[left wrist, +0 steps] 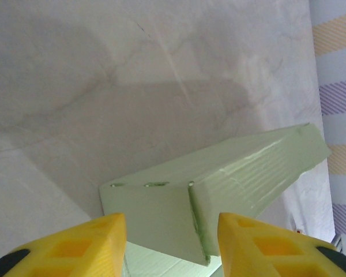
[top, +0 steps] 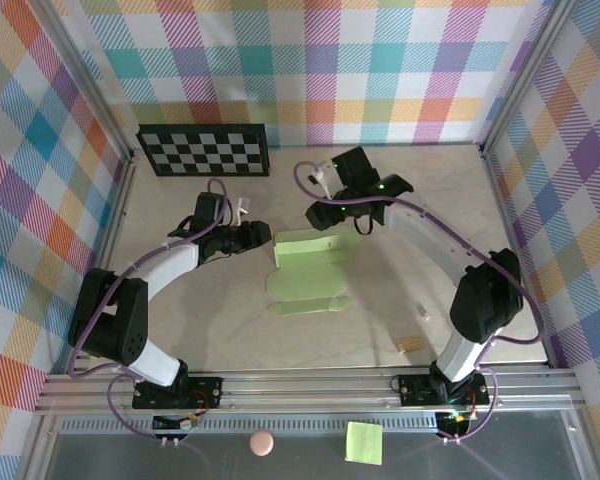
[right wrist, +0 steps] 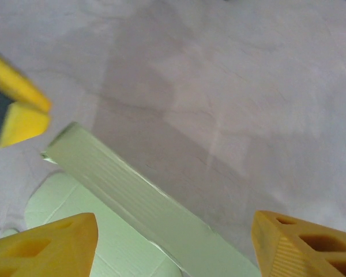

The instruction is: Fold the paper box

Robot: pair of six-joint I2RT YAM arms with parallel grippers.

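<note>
Top: both my arms bend inward over the table (top: 180, 330). Left gripper (top: 258, 238) is at the paper box (top: 310, 275)'s left edge, right gripper (top: 363, 218) near its far right corner.
Left wrist: jaws spread, raised flap between them, unclamped.
Right wrist: jaws wide apart over the upright wall.

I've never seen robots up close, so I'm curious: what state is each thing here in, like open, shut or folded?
paper box: partly folded, one long panel raised, rounded flaps lying flat.
left claw: open, straddling the box's raised corner.
right claw: open, holding nothing, over the raised panel.
</note>
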